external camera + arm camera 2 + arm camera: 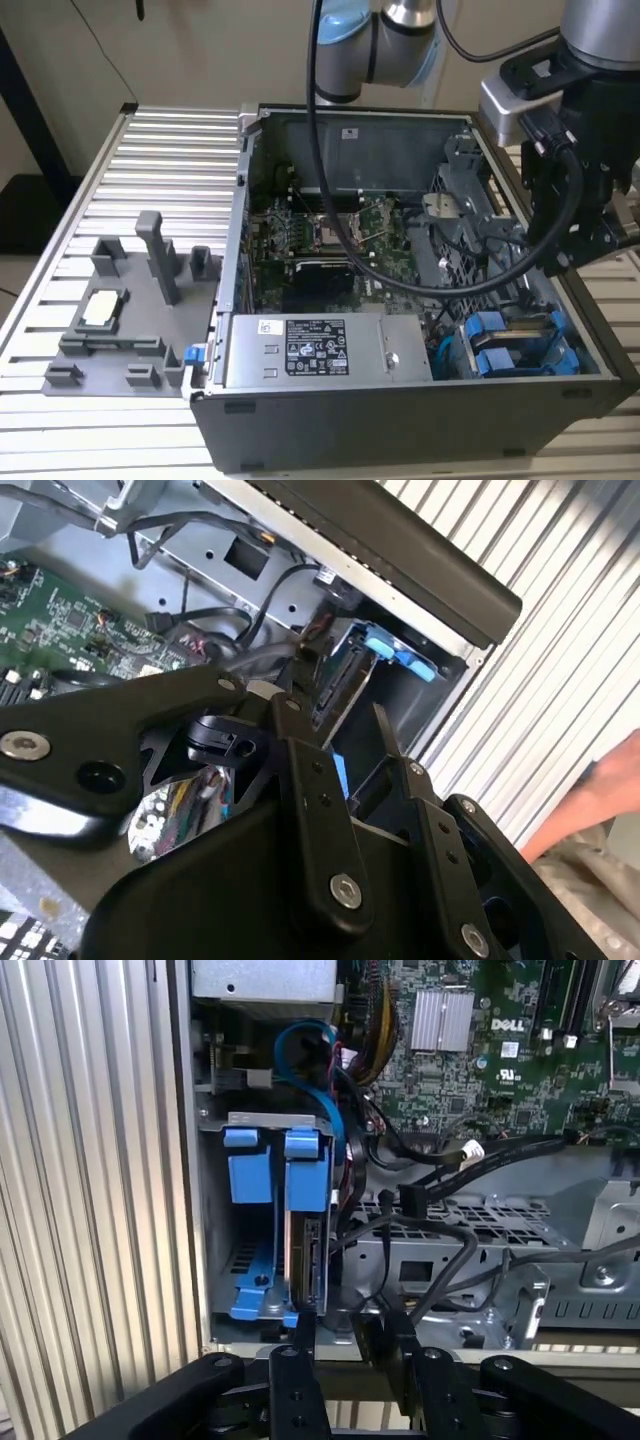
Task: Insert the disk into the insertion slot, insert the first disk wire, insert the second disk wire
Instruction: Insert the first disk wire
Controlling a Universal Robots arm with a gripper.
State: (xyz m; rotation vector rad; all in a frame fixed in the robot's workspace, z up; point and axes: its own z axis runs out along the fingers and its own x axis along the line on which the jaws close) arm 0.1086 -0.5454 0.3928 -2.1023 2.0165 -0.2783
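Note:
The disk (308,1250) stands on edge inside the insertion slot (250,1260), with its connector edge facing outward beside the blue rails. In the exterior view the insertion slot (520,345) sits in the case's near corner, at the exterior view's right. My gripper (345,1338) hovers just outside the bay, open, and one fingertip (302,1332) is lined up with the disk's edge. In the second wrist view my gripper (345,695) has one fingertip (300,665) close to the disk (338,685). A black wire with a connector (413,1198) and a blue cable (322,1065) lie loose nearby.
The open computer case holds a green motherboard (340,240), a grey box with a white sticker (320,350) and a perforated metal cage (480,1230). A grey fixture plate (120,320) lies on the ribbed table at the exterior view's left. A person's hand (600,800) is beside the case.

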